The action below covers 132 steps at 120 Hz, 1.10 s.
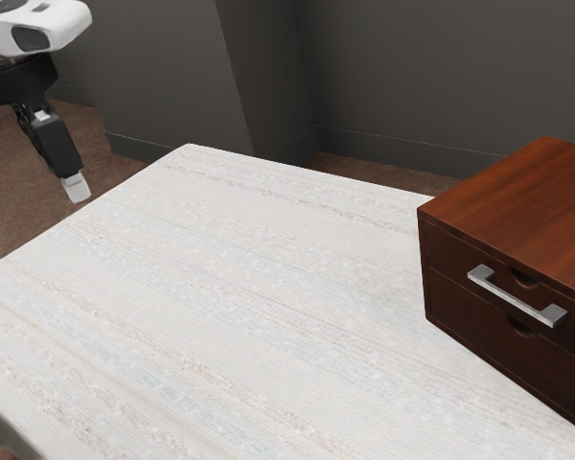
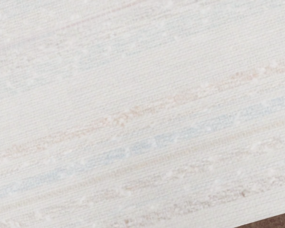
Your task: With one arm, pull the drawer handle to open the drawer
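One big pale woven-look table [image 1: 220,316] takes up most of your scene. The wrist camera is staring straight down at its weave, so it won't help you line anything up.

Next down in size, the dark wooden drawer cabinet [image 1: 527,192] sits on the table at the exterior view's right, with its far side cut off by the frame. Its top drawer [image 1: 455,251] looks fully shut, flush with the front. The silver bar handle [image 1: 516,295] runs across that front. It's hard to say whether it belongs to the top drawer or sits over the seam with the lower drawer [image 1: 489,340].

Smallest bit: your gripper [image 1: 76,188] hangs near the table's edge at the exterior view's upper left, well apart from the handle. You can't tell from this angle whether the jaws are open or closed.

Risks as I see them: coming in closed and just bumping the bar, grabbing crooked and slipping off, or dragging the whole cabinet instead of sliding the drawer.
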Motion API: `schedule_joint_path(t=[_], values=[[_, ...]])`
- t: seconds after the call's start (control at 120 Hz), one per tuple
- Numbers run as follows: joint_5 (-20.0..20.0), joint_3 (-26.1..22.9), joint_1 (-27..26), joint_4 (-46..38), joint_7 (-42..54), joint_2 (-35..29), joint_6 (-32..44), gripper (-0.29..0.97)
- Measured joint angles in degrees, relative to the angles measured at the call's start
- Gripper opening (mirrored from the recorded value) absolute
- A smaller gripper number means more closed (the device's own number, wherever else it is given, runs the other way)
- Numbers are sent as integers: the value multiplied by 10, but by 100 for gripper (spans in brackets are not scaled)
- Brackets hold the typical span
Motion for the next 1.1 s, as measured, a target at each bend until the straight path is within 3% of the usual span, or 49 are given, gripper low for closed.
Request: schedule_joint_path(t=[0.175,0.492,0.567,0.708,0.875,1.1], values=[[-3,9,0,-1,58,-2,74,68],[-83,-2,-2,-25,142,-3,73,68],[-99,25,-1,-30,168,-2,71,68],[-123,20,-4,-70,255,-9,112,68],[-91,-56,-5,-115,359,-29,177,68],[-57,-99,-15,-217,471,-43,284,68]])
